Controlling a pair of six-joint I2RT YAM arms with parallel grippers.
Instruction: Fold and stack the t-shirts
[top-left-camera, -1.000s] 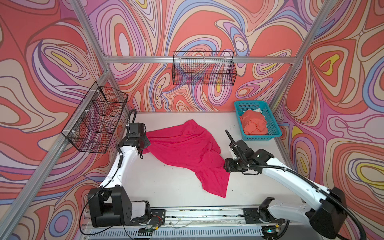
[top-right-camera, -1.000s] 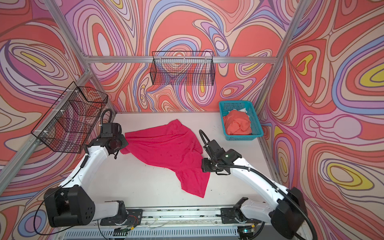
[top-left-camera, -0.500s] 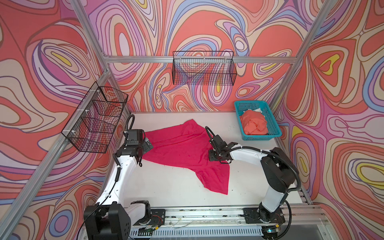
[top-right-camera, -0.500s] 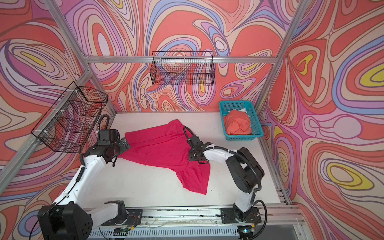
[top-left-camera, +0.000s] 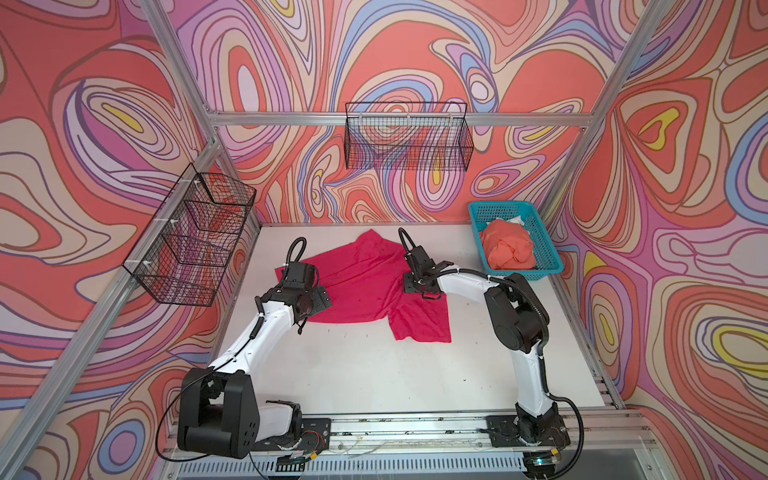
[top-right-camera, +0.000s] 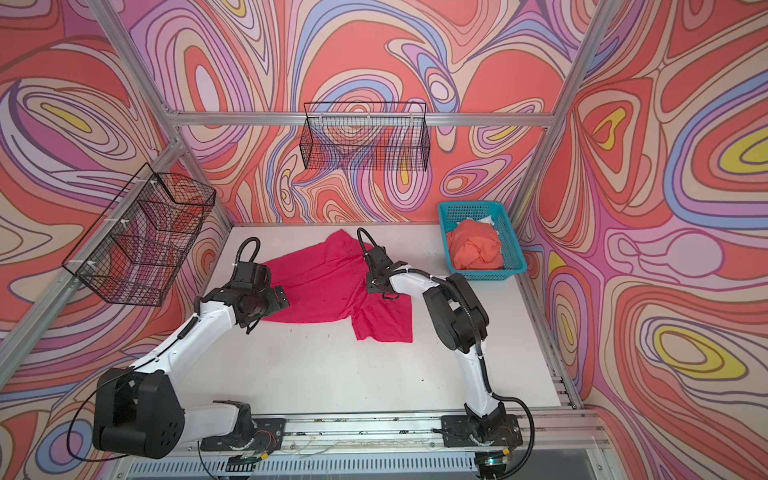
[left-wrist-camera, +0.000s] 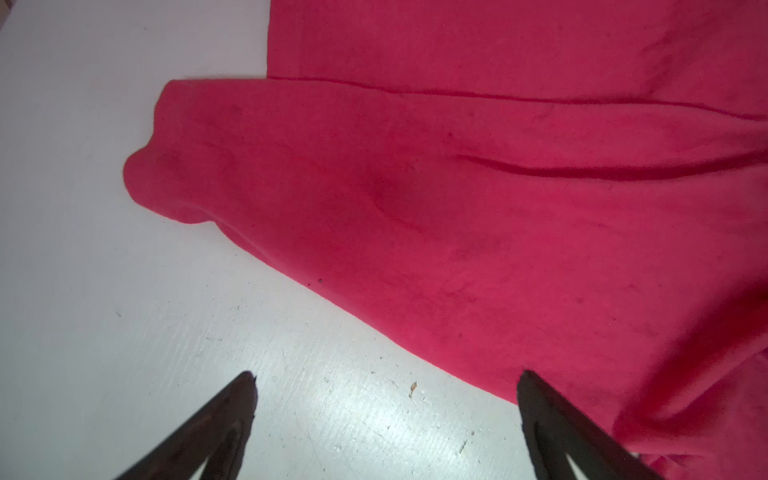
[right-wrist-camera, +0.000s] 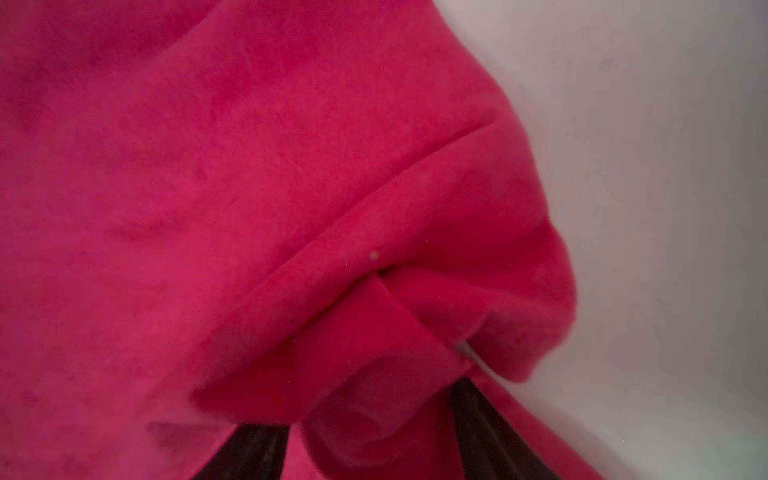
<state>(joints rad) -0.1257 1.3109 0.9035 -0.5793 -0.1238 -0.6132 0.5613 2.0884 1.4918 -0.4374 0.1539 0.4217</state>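
Observation:
A magenta t-shirt (top-left-camera: 361, 282) (top-right-camera: 324, 282) lies spread and creased on the white table (top-left-camera: 353, 374), with one flap reaching toward the front. My left gripper (top-left-camera: 316, 305) (left-wrist-camera: 386, 380) is open over bare table at the shirt's left edge (left-wrist-camera: 374, 332) and holds nothing. My right gripper (top-left-camera: 415, 284) (right-wrist-camera: 370, 432) sits at the shirt's right side, its jaws part open with a thick bunched fold of the magenta cloth (right-wrist-camera: 374, 399) between them. A crumpled coral-orange t-shirt (top-left-camera: 509, 249) (top-right-camera: 476, 249) fills the teal basket (top-left-camera: 528, 275) at the back right.
A black wire basket (top-left-camera: 191, 245) hangs on the left wall and another (top-left-camera: 409, 141) on the back wall. The arm bases sit on a metal rail (top-left-camera: 395, 428) along the front edge. Patterned walls close in the table on three sides.
The left gripper opened, let go of the shirt's left edge and drew back toward the front. The right gripper moved back and left with the cloth, dragging the shirt's long front tail back across the table.

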